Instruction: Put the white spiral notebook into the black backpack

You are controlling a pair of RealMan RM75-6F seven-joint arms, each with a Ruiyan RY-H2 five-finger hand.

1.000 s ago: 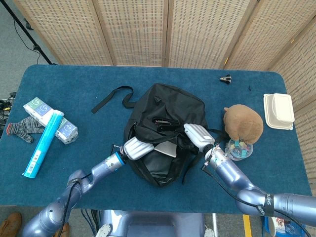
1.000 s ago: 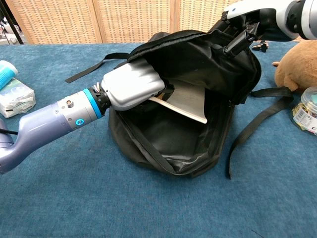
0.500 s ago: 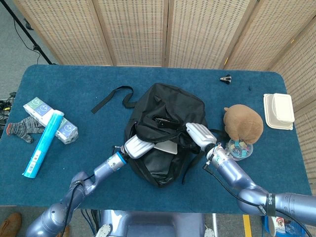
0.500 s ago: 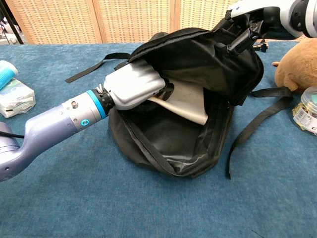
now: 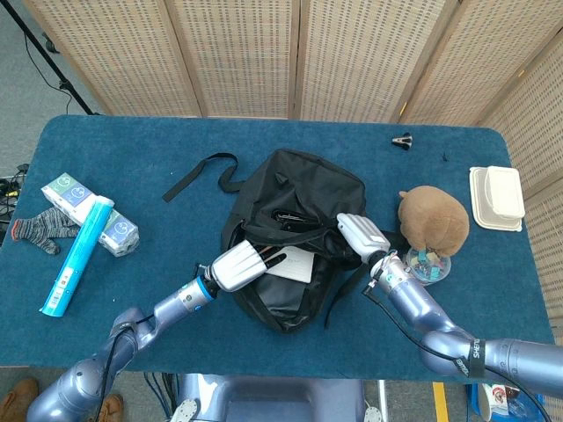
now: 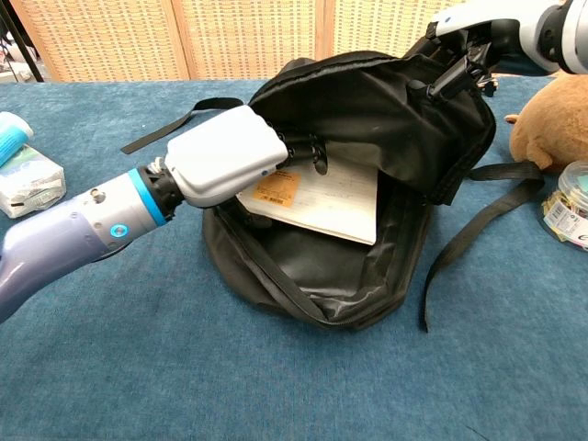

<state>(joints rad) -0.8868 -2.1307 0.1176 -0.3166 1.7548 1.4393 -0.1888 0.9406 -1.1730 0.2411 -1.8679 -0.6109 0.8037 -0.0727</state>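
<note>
The black backpack [image 5: 303, 189] [image 6: 386, 119] lies mid-table with its mouth gaping toward me. Inside the mouth the white spiral notebook [image 5: 291, 265] [image 6: 323, 197] lies slanted, an orange label on its cover and its left corner over the bag's rim. My left hand [image 5: 237, 265] [image 6: 223, 154] hovers at that left rim, its fingers [image 6: 305, 152] stretched over the notebook's top edge; I see no grip on it. At the right side, my right hand [image 5: 361, 236] [image 6: 470, 32] grips the backpack's upper flap and holds it raised.
A brown plush toy [image 5: 433, 219] [image 6: 551, 119] and a small jar [image 5: 427, 265] [image 6: 570, 204] sit just right of the bag. Loose straps [image 6: 469, 220] trail on the blue table. Tissue packs, a blue tube [image 5: 77, 254] and a glove lie far left; a white box [image 5: 496, 197] far right.
My left hand has opened at the bag's mouth and let go of the notebook, which stays inside. The right hand keeps holding the flap, shifted slightly right.
</note>
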